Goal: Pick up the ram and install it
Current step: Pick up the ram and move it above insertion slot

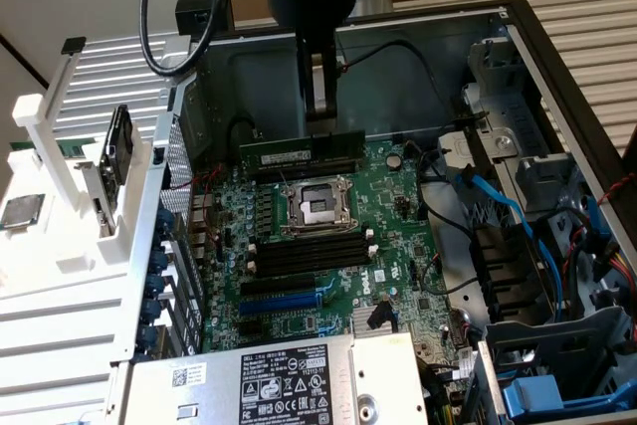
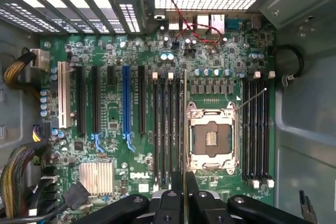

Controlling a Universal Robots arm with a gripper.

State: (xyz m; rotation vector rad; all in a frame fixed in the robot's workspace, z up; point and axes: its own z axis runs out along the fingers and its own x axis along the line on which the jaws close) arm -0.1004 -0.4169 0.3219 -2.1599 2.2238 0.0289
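Green ram point(image 1: 302, 153), clamped on edge in the narrowly closed gripper point(image 1: 320, 124), hangs over the black memory slots point(image 2: 168, 129): installing seems in hand, calling for exact alignment with one slot.

CPU socket point(image 2: 210, 137) just beside my fingers point(image 2: 192, 186), black memory slots point(image 2: 256, 129) beyond it, blue slot point(image 2: 126, 100) on my other side, silver heatsink point(image 2: 95, 177) past that

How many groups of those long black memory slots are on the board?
2. The first bank lies between the processor socket and the blue expansion slot; the second bank lies on the socket's other side. None seems hidden.
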